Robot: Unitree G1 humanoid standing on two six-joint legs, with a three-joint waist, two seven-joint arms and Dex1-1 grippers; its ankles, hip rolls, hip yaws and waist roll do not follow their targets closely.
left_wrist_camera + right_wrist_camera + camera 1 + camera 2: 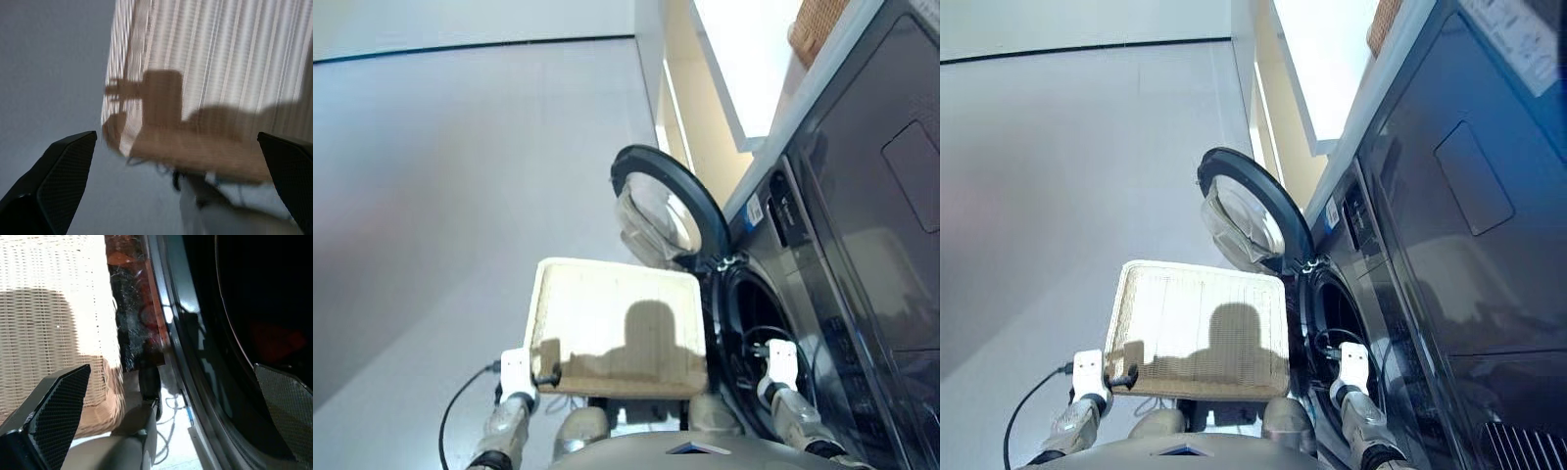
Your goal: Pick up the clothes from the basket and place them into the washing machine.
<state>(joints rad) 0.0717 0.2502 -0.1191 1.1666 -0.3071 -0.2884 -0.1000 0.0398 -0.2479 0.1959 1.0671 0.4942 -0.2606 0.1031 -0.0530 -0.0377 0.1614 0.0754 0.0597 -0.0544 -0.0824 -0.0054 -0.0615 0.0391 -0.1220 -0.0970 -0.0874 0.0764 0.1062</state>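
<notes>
Clothes look done: our wicker basket (607,313) sits empty, something red inside the washing machine (274,340), both grippers (171,161) (166,401) spread, door (671,211) open.

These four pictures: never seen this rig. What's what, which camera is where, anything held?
It is a humanoid robot standing at a washing machine. The two wide pictures come from a stereo camera on its head, looking down over both arms. The other two come from cameras on the wrists, looking out between each gripper's two black fingers.

The basket in front of the robot looks empty of clothes. The machine's door is swung open. The left gripper hangs at the basket's near left corner; the right gripper is at the drum opening. Both are open and hold nothing. In the right wrist picture, something red shows dimly inside the drum, probably a garment.
</notes>
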